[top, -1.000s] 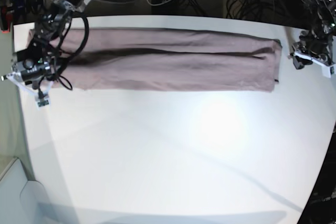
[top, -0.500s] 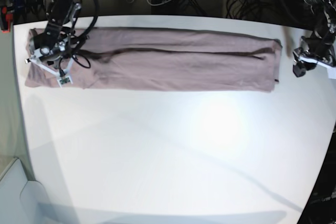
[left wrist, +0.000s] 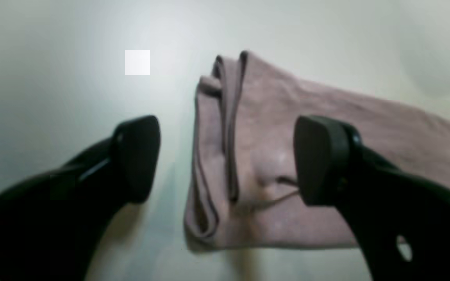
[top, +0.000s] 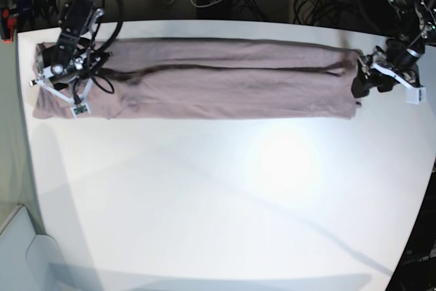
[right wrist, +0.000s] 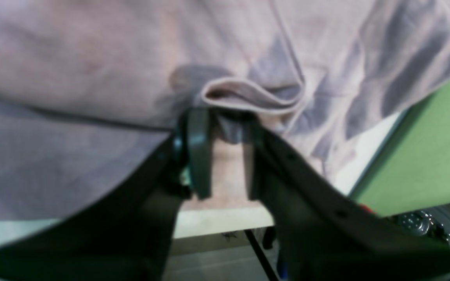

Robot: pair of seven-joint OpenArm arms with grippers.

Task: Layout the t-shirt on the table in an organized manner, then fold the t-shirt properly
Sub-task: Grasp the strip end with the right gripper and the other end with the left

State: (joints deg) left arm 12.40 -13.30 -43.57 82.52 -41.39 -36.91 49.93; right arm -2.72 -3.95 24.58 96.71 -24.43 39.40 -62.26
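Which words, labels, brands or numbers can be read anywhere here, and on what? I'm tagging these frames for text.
None can be read.
The t-shirt is plain, with no print or visible tag.
The table bears no markings.
White tags on the left gripper and right gripper are too small to read.

The base camera looked down from high above the table (top: 225, 202), taking in the whole shirt (top: 218, 80). The left wrist camera sat close behind its gripper (left wrist: 225, 156), facing one folded end of the shirt. The right wrist camera looked closely past its gripper (right wrist: 227, 156) at the other end.
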